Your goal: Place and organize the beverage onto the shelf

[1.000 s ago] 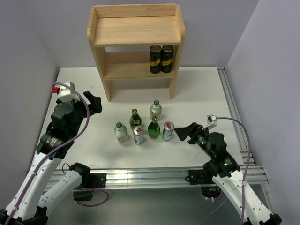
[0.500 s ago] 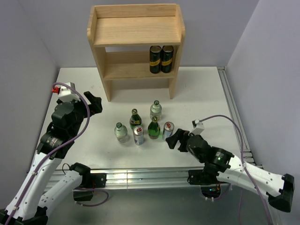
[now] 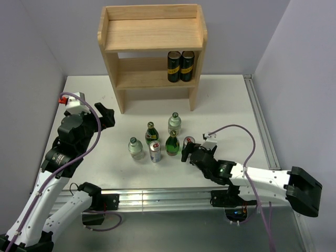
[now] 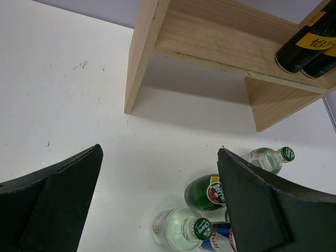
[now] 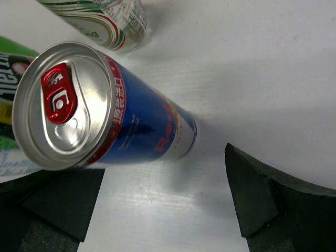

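— One white table (image 3: 94, 100) carries the lot, then?

— Yes. At its far edge stands the shelf (image 3: 152, 34), light wood, two tiers, solid sides, a rim round the top board. Two dark cans (image 3: 180, 66) with yellow labels stand side by side at the right end of the lower tier.

— And the arms?

— The left hand (image 3: 106, 115) hangs over the left part of the table, well apart from the drinks. Its fingers are spread wide and hold nothing. The right hand (image 3: 186, 154) sits low at the right end of the group, fingers spread just as wide, with the right can (image 3: 189, 140) standing upright just beyond their tips. One finger (image 5: 273, 199) stands clear of the can. Whether the other touches it I cannot tell.

— Where are the drinks?

— All six are on the table in front of the shelf, close together. The far clear bottle (image 3: 175, 123) is nearest the shelf. The far green bottle (image 3: 151, 133) is to its left and a little nearer. The near green bottle (image 3: 172, 143) stands just beside the right can. The left can (image 3: 155, 151), silver and blue like its twin, is in the front row. The near clear bottle (image 3: 135, 148) ends that row on the left.
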Robot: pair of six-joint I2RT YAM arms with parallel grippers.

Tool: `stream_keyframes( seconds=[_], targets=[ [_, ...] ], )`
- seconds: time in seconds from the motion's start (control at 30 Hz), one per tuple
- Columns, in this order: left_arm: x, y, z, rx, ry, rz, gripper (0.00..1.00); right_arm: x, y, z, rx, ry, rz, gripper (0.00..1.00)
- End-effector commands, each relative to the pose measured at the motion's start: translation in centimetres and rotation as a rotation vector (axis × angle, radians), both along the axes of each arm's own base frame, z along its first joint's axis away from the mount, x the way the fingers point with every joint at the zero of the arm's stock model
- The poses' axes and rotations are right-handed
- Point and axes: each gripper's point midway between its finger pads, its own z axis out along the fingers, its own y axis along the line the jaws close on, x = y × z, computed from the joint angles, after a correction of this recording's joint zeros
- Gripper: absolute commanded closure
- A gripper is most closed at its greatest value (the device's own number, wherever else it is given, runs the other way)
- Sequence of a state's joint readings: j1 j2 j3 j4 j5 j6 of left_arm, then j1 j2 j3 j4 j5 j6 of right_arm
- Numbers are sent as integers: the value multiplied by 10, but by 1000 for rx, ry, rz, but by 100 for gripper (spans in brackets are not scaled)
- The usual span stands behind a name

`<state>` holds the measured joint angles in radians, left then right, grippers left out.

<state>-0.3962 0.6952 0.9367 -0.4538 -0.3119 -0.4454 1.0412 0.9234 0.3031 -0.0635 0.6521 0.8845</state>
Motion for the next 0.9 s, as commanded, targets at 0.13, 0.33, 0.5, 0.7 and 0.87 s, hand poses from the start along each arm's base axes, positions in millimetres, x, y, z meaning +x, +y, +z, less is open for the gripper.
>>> stream_keyframes(
  seconds=[0.13,0.33,0.5,0.7,0.87],
  targets=[
    [0,-1,9,9,-38,-19,2,39,7,28,-2,-198,-124,0],
    [2,-3,8,16,-34,-28,2,48,12,13,-41,-229,-129,0],
    [3,-4,7,18,-28,-32,2,54,14,10,-50,-269,-147,1],
    [2,-4,7,18,-30,-35,2,59,12,-1,-89,-294,-168,10],
    [3,-5,6,20,-24,-42,2,62,11,-7,-119,-302,-180,21]
  ],
)
